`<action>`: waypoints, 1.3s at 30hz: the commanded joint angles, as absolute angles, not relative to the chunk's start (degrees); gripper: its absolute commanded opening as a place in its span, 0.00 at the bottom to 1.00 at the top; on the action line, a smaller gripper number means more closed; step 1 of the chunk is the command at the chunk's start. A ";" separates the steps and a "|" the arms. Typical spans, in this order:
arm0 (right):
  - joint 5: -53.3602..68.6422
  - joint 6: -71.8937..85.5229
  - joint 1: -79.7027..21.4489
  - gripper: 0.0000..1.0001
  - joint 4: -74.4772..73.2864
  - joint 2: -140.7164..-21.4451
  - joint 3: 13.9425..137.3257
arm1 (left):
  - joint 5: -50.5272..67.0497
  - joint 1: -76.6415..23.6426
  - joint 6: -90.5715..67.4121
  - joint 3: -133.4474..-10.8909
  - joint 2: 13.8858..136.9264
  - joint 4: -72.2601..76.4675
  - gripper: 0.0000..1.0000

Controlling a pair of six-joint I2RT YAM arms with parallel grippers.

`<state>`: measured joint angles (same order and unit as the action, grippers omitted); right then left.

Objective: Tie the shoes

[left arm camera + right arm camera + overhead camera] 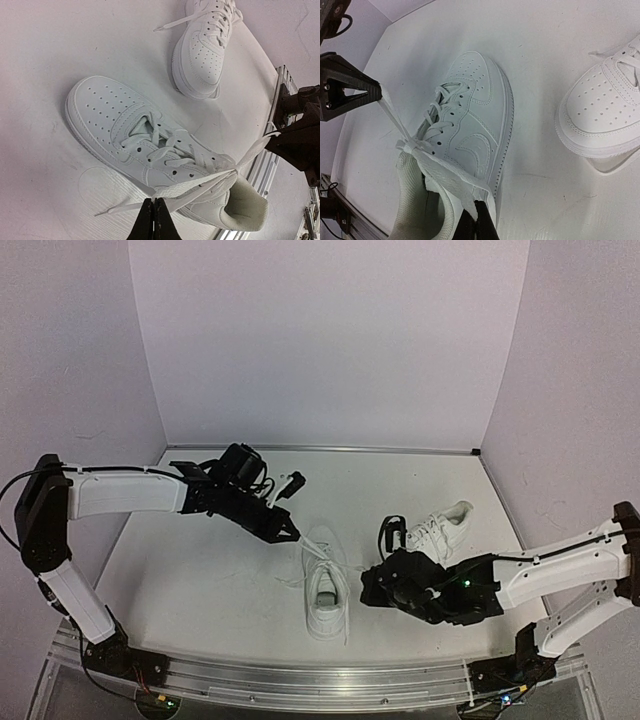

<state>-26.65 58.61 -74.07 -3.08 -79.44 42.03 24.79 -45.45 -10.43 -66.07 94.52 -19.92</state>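
Note:
One white shoe (327, 592) lies in the middle of the table, toe pointing away. Its laces meet in a knot (410, 146) at the tongue top. My left gripper (153, 201) is shut on a flat lace loop (200, 186) that runs taut to the knot; from above, the left gripper (296, 536) hangs just left of the toe. My right gripper (479, 206) is shut on the other lace loop (445, 172), pulled out over the collar; from above, the right gripper (364, 582) sits right of the heel. The second shoe (440, 530) lies further right, laces loose.
The left gripper (350, 92) shows as a dark wedge at the left of the right wrist view. A loose lace end (112, 210) trails on the table (220, 570). The aluminium rail (300, 680) edges the near side; white walls close the back and sides.

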 commanded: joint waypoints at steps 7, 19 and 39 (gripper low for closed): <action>-27.20 58.87 -73.59 0.00 -5.07 -81.43 40.97 | 21.19 -42.99 -11.02 -65.73 92.82 -19.06 0.00; -19.01 52.85 -73.56 0.00 6.28 -97.51 48.22 | 27.55 -43.08 -11.31 -63.47 94.16 -16.30 0.00; -25.87 52.39 -73.22 0.00 0.46 -83.28 42.13 | 20.15 -42.99 -15.40 -57.69 91.00 -11.89 0.00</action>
<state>-20.37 51.48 -73.41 3.86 -89.66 44.69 23.31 -43.38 -13.80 -58.34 93.51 -15.23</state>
